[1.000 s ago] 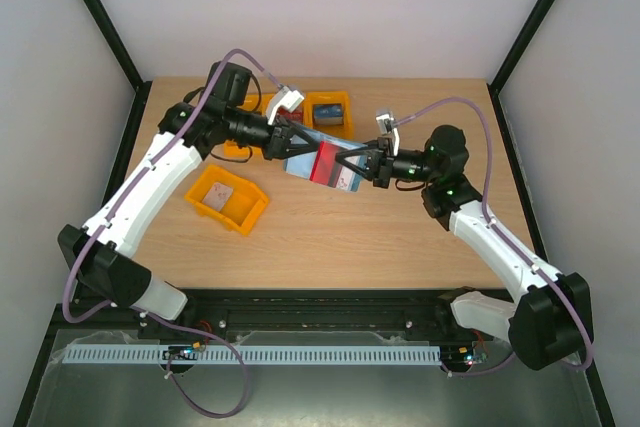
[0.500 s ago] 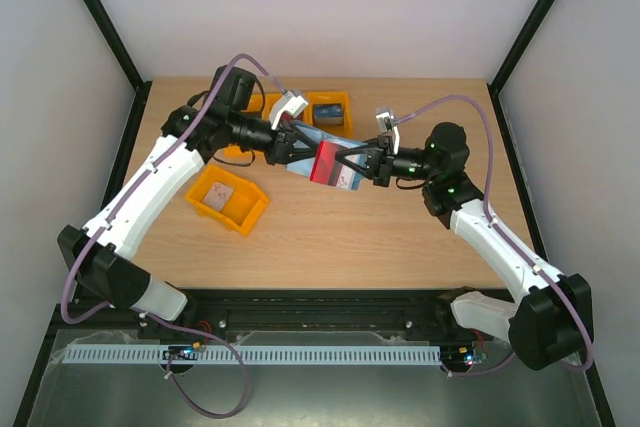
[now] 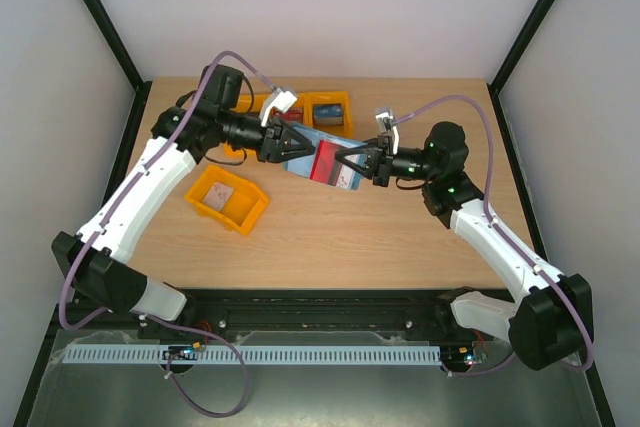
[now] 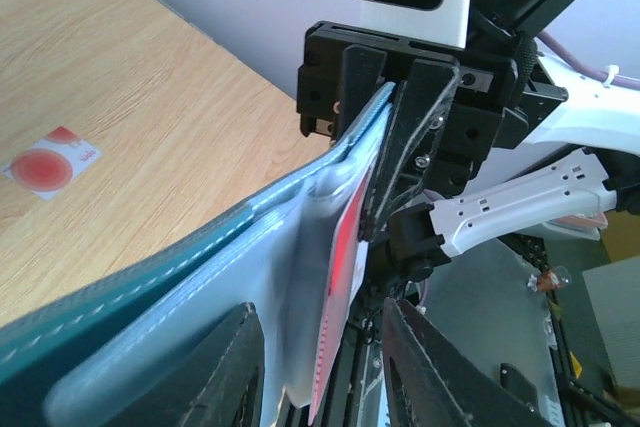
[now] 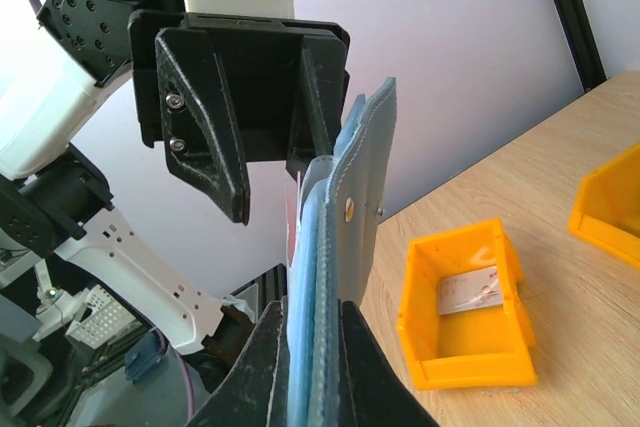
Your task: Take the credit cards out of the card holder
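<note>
— Status check: where's your card holder (image 4: 200, 282)?
— Aloft over the table's (image 3: 400, 237) far middle. Your right hand (image 3: 350, 161) clamps one end; your left hand (image 3: 298, 147) stands parted around the other, red card (image 4: 345, 267) peeking out.

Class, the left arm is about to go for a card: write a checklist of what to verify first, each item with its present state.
1. Right end effector clamps the card holder: ok.
2. Left end effector jaws open around the holder's edge: ok.
3. Holder off the table: ok.
4. Red card out of its pocket: not ok.
5. White card with red mark out, on the table: ok.
6. More cards hidden inside: cannot tell.
</note>
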Controlling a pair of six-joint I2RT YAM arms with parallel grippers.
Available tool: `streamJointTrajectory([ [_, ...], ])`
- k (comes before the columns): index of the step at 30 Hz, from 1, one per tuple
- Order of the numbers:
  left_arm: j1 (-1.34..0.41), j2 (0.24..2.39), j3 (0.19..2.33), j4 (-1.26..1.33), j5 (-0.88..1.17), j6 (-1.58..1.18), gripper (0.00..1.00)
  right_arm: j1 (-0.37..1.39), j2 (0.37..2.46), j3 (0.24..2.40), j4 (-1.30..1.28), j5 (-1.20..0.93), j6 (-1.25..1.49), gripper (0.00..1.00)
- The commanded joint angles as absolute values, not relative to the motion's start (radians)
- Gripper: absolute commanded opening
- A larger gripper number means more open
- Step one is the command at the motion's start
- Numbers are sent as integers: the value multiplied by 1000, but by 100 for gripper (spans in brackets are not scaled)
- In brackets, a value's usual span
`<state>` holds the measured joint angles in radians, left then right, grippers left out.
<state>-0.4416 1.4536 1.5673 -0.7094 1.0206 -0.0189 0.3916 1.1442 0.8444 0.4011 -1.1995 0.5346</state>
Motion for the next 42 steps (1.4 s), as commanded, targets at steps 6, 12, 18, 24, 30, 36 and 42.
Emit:
streamJointTrajectory([
  [6, -492, 1465, 1552, -682, 964, -54, 23, 396, 1116, 890, 436, -1216, 533, 2],
  [12, -492, 1470, 1517, -635, 945, -103, 12, 396, 1112, 891, 432, -1230, 532, 2],
  [18, -485, 1464, 1499, -620, 959, -109, 9, 396, 1105, 888, 429, -1259, 524, 2],
  [24, -501, 1471, 1492, -611, 922, -127, 13, 396, 1122, 888, 431, -1267, 527, 2],
  [30, -549, 1485, 1525, -627, 940, -107, 17, 399, 1102, 884, 445, -1267, 551, 2],
  [36, -549, 1482, 1563, -667, 939, -48, 19, 397, 1076, 892, 419, -1304, 519, 2],
  [42, -498, 1466, 1579, -680, 927, -17, 15, 398, 1054, 906, 339, -1292, 444, 2],
])
